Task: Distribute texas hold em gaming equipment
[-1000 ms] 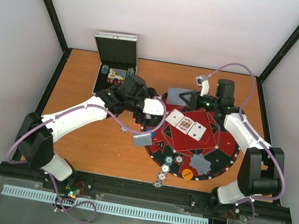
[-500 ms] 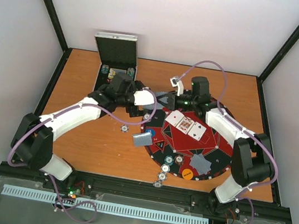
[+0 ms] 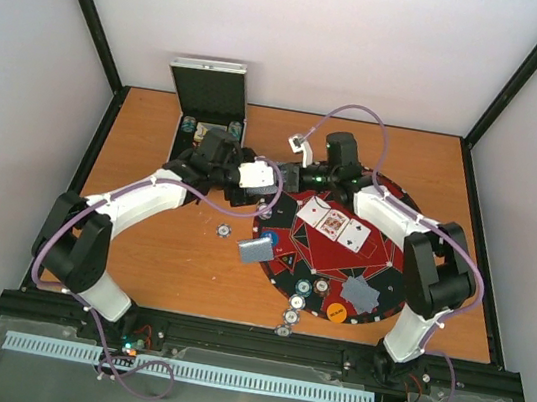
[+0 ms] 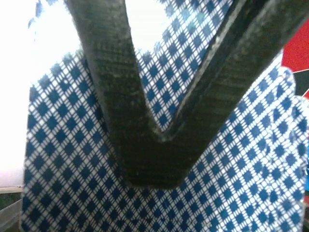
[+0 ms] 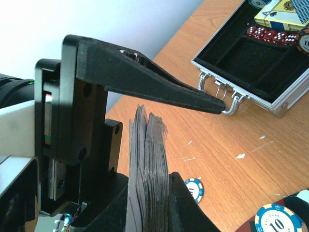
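Note:
My right gripper is shut on an upright deck of blue-backed playing cards at the far left rim of the round red and black mat. My left gripper faces the deck at close range. Its jaws stand wide, and one finger reaches across above the cards without touching them. The deck's diamond-patterned back fills the left wrist view. Three face-up cards lie mid-mat. Face-down cards lie at the left rim and near the front. Chips and an orange disc sit at the front.
An open metal case with chips, dice and a card box stands at the back left, close behind both grippers. One loose chip lies on the wooden table left of the mat. More chips sit just off its front rim.
The right arm swung the deck left along the mat's far rim. The left gripper drew back from the face-down cards at the left rim and sank to meet the deck.

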